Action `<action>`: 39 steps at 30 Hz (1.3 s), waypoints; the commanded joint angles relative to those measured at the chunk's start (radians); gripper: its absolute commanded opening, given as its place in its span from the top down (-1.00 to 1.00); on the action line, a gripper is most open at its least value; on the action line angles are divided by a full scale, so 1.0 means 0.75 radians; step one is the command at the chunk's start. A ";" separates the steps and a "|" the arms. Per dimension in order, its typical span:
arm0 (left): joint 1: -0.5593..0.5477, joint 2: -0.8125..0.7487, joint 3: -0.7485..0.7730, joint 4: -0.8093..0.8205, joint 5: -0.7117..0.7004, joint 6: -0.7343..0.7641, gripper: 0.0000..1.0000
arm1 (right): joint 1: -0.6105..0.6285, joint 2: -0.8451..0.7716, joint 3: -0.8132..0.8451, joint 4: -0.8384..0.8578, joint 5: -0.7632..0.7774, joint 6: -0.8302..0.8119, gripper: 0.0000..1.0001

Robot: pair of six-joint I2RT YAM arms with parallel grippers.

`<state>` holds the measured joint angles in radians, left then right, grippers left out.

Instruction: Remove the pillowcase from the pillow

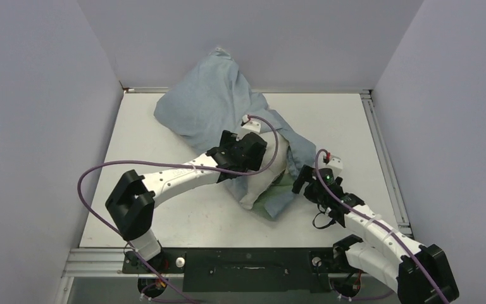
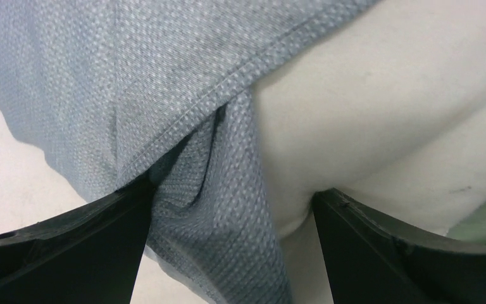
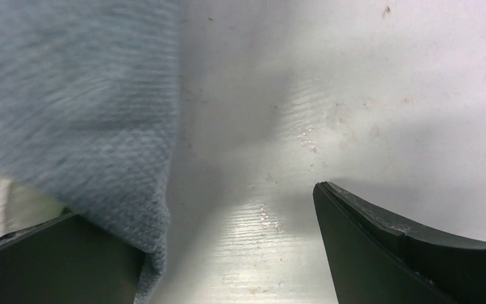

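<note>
1. Writing: none readable. A small white block [image 1: 250,118] sits on the left wrist and any print on it is too small to tell.
2. pillowcase [image 1: 212,104] – dusty blue, heaped at the back middle of the table [image 1: 164,215]. Its top rises in front of the back wall [image 1: 259,38], and its lower end trails toward the near right.
3. pillow [image 1: 262,183] – an off-white end pokes out of the pillowcase mouth near the table's middle, the rest inside the cloth. A pale green band [image 1: 278,204] lies under that end.
4. left arm [image 1: 171,177] reaches diagonally from the near left with the wrist bent down. The left gripper [image 1: 248,152] is on the exposed pillow, right at the cloth mouth.
5. Left wrist view: jaws wide, straddling a stitched hem [image 2: 228,95] fold and bare pillow, nothing pinched.
6. right arm [image 1: 373,231] makes a short reach from the near right. The right gripper [image 1: 302,180] is low, just beside the pillowcase's right edge.
7. Right wrist view: jaws wide. Blurred blue cloth overlaps the left finger [image 3: 57,259], possibly touching it, and the right finger [image 3: 405,253] is over bare table.
8. Only the top view shows the whole heap; only the wrist views show the jaw gaps.
</note>
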<state>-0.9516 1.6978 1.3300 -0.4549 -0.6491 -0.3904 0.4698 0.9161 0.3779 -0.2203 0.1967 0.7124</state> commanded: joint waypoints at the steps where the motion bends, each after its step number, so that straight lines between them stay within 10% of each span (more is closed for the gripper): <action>1: 0.142 -0.124 -0.119 -0.125 -0.073 -0.034 -0.93 | -0.115 0.059 -0.030 0.092 -0.166 0.052 -0.92; 16: 0.297 -0.399 -0.353 -0.017 0.084 0.056 -0.93 | -0.154 -0.032 0.211 0.066 -0.364 -0.284 -0.83; 28: 0.297 -0.435 -0.323 -0.026 0.136 0.163 -0.93 | 0.420 0.315 0.642 0.055 0.074 -0.652 -0.79; 39: 0.296 -0.392 -0.291 -0.053 0.100 0.229 -0.93 | 0.288 0.696 0.830 0.031 0.377 -0.752 -0.79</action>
<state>-0.7509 1.3983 1.0725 -0.4797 -0.5098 -0.2649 0.7780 1.4220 0.9379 -0.1978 0.3527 0.1680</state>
